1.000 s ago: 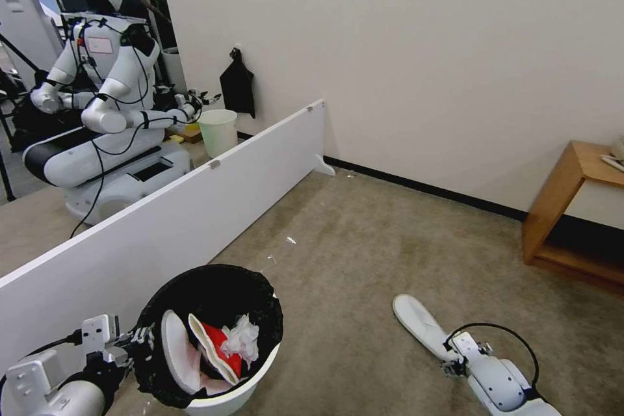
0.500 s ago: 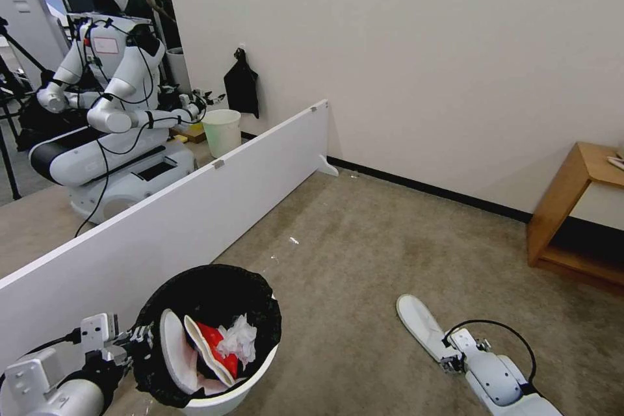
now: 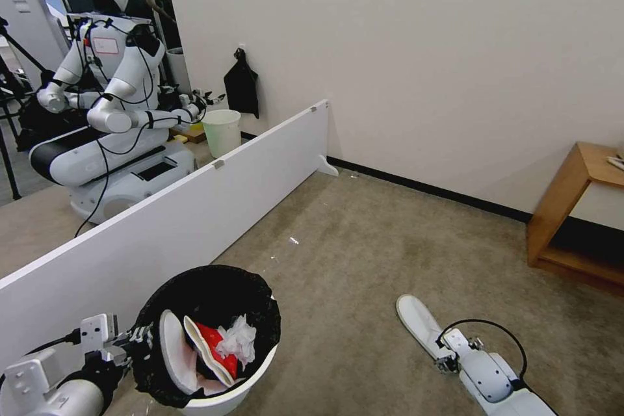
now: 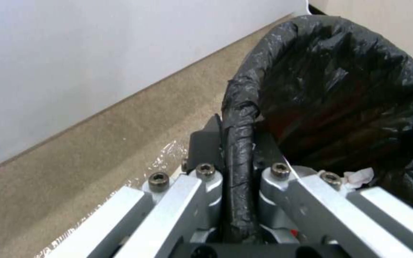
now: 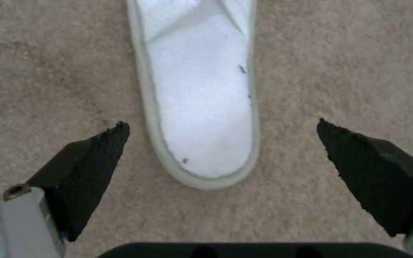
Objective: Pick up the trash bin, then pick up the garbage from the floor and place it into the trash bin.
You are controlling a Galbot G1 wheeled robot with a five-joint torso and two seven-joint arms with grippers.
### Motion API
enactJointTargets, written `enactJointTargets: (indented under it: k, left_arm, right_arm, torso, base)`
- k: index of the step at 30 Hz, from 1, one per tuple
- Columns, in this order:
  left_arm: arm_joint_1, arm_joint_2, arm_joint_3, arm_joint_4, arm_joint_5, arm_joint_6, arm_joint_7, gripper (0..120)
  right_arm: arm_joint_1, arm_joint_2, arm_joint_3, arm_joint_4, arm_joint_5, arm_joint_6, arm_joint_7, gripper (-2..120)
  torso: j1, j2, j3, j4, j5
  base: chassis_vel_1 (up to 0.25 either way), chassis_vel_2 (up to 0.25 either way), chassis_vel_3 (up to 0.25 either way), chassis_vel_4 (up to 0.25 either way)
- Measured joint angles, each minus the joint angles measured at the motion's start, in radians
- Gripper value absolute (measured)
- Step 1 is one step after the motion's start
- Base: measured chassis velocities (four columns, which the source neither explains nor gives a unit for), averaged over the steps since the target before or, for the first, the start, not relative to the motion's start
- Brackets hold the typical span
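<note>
The trash bin (image 3: pixel 257 380), white with a black bag over its rim (image 4: pixel 237 168), sits at the lower left of the head view. Inside it lie a white slipper (image 3: pixel 170 351), a red-and-white item (image 3: pixel 211 346) and crumpled tissue (image 3: pixel 239 337). My left gripper (image 3: pixel 140 338) (image 4: pixel 237 143) is shut on the bin's bagged rim. A white slipper (image 3: pixel 416 322) (image 5: pixel 202 89) lies flat on the carpet at the lower right. My right gripper (image 3: pixel 445 363) (image 5: pixel 223 138) hangs open just over the slipper's heel end, one black finger on each side of it.
A long white partition board (image 3: pixel 195 208) runs along the left, close to the bin. Behind it stand another robot (image 3: pixel 107 110) and a pale unlined bin (image 3: pixel 222 131). A wooden side table (image 3: pixel 572 208) stands at the right wall. Small white scraps (image 3: pixel 292 240) dot the carpet.
The whole head view shifted slightly, so the camera moved. My right gripper has drawn back a little toward the slipper's heel end. The left gripper keeps its hold on the bin.
</note>
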Motion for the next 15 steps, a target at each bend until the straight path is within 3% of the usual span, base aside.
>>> enactJointTargets:
  k: [15]
  left_arm:
    - [0.001, -0.002, -0.001, 0.001, 0.000, 0.000, 0.000, 4]
  right_arm:
    - [0.045, 0.034, -0.017, -0.088, -0.027, 0.014, -0.007, 100]
  torso:
    - [0.000, 0.000, 0.000, 0.0001, 0.0000]
  base:
    - [0.000, 0.000, 0.000, 0.000]
